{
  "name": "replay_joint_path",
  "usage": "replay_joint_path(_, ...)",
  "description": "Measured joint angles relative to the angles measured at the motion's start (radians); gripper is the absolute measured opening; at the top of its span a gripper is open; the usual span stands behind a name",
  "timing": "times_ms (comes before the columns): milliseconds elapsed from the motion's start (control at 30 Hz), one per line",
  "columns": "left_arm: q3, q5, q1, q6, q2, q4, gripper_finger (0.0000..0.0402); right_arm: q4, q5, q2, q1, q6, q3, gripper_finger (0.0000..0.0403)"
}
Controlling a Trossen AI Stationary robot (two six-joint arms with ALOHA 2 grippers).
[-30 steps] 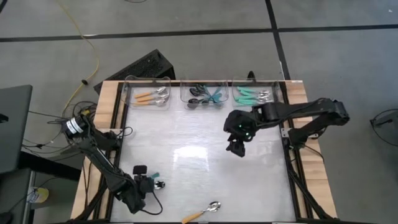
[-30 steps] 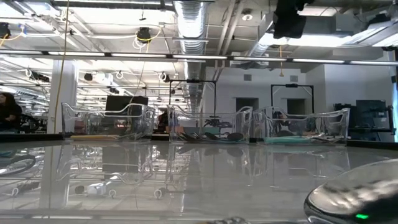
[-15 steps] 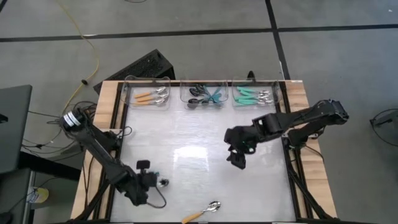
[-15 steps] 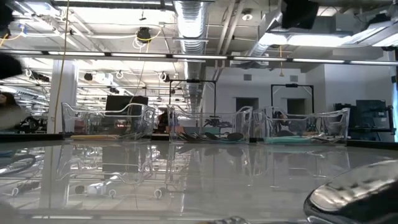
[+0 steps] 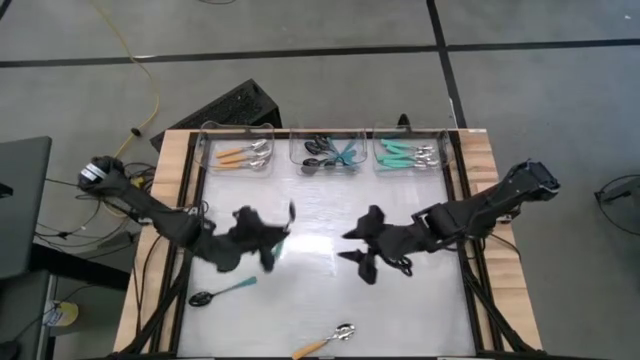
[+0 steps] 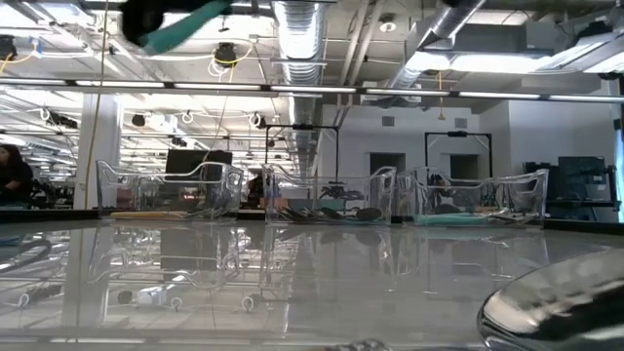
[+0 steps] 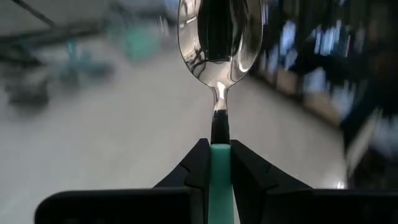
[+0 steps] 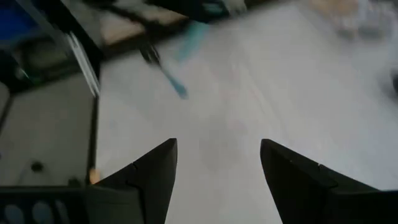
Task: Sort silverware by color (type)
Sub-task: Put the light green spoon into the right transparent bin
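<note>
A teal-handled spoon [image 7: 219, 74] is sitting pinched between the closed fingers [image 7: 197, 167] of the left gripper [image 5: 272, 245], its shiny silver bowl sticking out ahead of the fingertips, lifted above the table [image 5: 320, 215]. A black-bowled teal spoon [image 5: 222, 292] is lying just below that gripper, and an orange-handled spoon [image 5: 325, 341] is lying farther off at the near edge. The right gripper [image 5: 352, 246] is hovering nearby, opposite, its jaws gaping wide and holding nothing. Three clear bins [image 5: 324, 153] of sorted spoons are lining the far edge.

two dark jointed arms w/ black cabling, left end effector [image 7: 217, 171] fingers black, wedge-shaped
</note>
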Motion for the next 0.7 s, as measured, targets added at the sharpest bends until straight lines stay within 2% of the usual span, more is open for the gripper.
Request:
replay_joint_path(133,0.000,-0.034,0.104,0.072,-0.002,0.296,0.0026,0.308,0.000,0.022,-0.032,-0.103,-0.041,0.0255)
replay_joint_path(267,0.000,-0.054,0.173,0.083,0.003,0.449,0.0026,0.469,0.079,0.063,-0.061,-0.154,-0.052,0.0255)
replay_joint_path(467,0.001,-0.115,0.229,0.051,0.031,0.534,0.0027,0.641,0.192,0.172,-0.131,-0.154,-0.052,0.0255)
replay_joint_path(533,0.001,-0.116,0.235,0.048,0.044,0.540,0.0027,0.689,0.192,0.208,-0.149,-0.140,-0.046,0.0255)
replay_joint_path(700,0.001,-0.114,0.235,0.028,0.075,0.544,0.0027,0.680,0.184,0.260,-0.171,-0.091,-0.013,0.0255)
